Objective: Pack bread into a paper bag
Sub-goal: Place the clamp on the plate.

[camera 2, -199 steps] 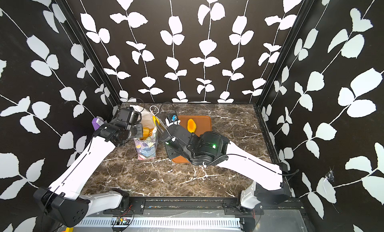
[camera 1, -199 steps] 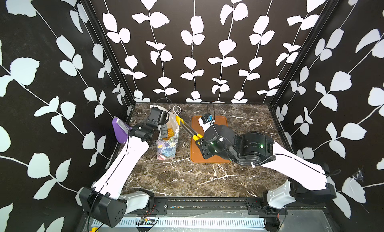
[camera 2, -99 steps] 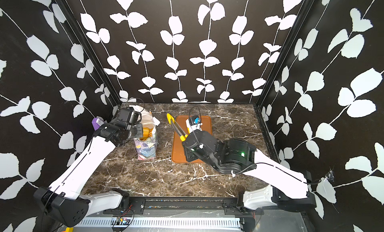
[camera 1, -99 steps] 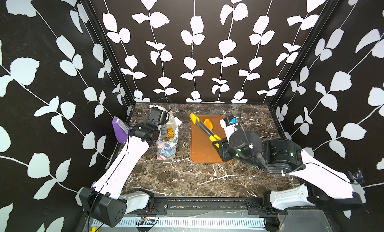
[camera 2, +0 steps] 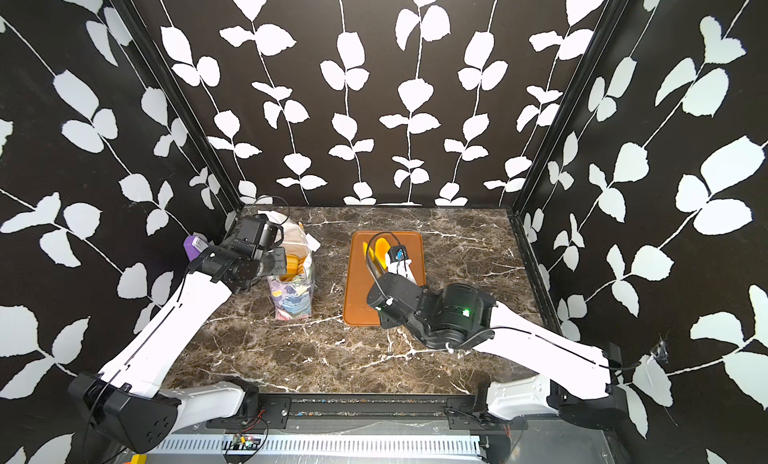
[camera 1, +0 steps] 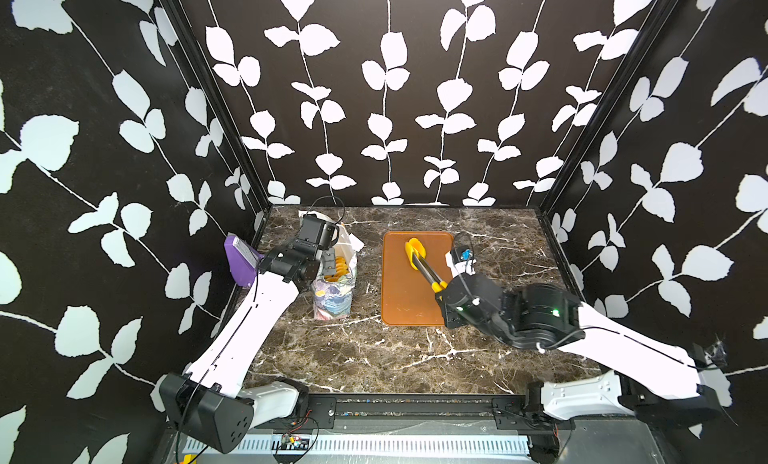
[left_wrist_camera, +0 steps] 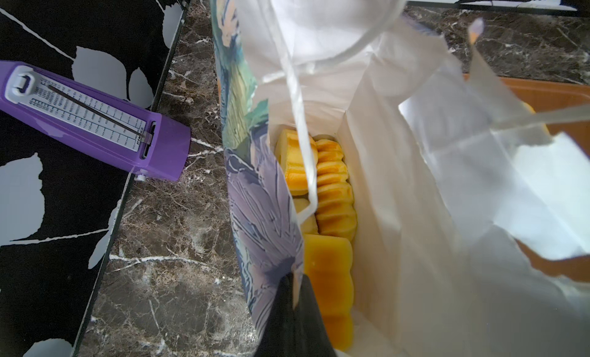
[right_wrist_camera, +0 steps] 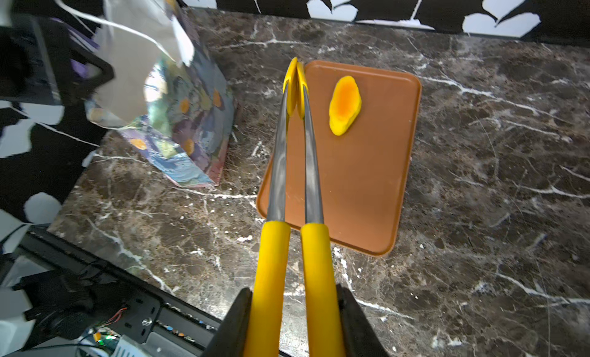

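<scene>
The flowered paper bag [camera 1: 334, 291] [camera 2: 291, 296] stands upright on the marble at the left. My left gripper [left_wrist_camera: 295, 294] is shut on its near wall, holding the mouth open. Several golden breads [left_wrist_camera: 335, 195] lie inside it. One oval bread [right_wrist_camera: 344, 104] [camera 2: 380, 250] lies on the brown tray [right_wrist_camera: 367, 179] [camera 1: 407, 304]. My right gripper [right_wrist_camera: 292, 310] [camera 1: 442, 289] is shut on the yellow handles of the tongs [right_wrist_camera: 293, 147]. The tongs' tips are pressed together with nothing between them, over the tray's edge beside that bread.
A purple metronome stands by the left wall, to the left of the bag. Black leaf-patterned walls close in the marble table [camera 1: 374, 358] on three sides. The bag's cord handle [left_wrist_camera: 300, 115] hangs across its mouth.
My right arm has swung the tongs away from the bag's mouth to the right, over the tray beside the oval bread. The left gripper and bag have not moved.
</scene>
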Robot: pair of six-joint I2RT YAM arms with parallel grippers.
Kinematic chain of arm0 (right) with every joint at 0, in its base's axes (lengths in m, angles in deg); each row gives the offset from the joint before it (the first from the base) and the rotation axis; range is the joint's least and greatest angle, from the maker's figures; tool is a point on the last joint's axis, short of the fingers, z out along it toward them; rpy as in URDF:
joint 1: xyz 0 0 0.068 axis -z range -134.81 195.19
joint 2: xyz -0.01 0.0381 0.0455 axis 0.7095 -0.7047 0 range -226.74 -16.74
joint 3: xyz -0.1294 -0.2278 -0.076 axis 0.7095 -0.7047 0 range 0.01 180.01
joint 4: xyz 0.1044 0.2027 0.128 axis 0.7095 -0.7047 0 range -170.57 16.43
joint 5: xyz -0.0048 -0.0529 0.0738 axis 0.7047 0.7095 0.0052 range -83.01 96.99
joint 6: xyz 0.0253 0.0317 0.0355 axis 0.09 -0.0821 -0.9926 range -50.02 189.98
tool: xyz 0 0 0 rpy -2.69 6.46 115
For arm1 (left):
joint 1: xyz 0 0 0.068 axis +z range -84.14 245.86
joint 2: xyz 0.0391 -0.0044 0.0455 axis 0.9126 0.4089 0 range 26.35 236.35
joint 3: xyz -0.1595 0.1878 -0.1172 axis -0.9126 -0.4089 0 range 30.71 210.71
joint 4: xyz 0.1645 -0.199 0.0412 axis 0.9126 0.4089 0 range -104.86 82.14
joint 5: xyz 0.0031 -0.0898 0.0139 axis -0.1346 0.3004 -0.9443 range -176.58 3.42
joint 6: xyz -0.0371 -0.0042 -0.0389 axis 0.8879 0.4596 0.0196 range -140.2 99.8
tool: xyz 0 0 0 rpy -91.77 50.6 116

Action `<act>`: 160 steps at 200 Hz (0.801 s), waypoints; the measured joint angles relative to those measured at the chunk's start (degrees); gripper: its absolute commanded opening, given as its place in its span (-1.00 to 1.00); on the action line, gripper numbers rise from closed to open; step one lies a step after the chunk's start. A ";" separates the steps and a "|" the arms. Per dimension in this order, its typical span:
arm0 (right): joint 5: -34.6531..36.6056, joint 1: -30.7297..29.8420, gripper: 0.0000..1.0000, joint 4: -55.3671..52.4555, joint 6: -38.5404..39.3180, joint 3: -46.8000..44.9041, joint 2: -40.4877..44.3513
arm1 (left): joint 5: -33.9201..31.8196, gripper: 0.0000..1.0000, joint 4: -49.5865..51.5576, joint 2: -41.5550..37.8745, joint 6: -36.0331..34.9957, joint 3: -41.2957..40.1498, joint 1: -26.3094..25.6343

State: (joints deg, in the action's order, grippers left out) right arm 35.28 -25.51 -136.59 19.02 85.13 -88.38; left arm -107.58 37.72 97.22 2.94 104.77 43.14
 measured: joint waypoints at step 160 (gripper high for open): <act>-5.60 6.69 -1.00 6.47 -5.03 -14.80 -9.33 | -0.07 -1.00 0.83 0.00 0.63 0.00 -0.02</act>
State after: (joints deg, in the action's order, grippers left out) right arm 29.69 -18.82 -130.12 13.99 70.34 -97.71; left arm -107.64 38.55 97.22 3.57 104.77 43.12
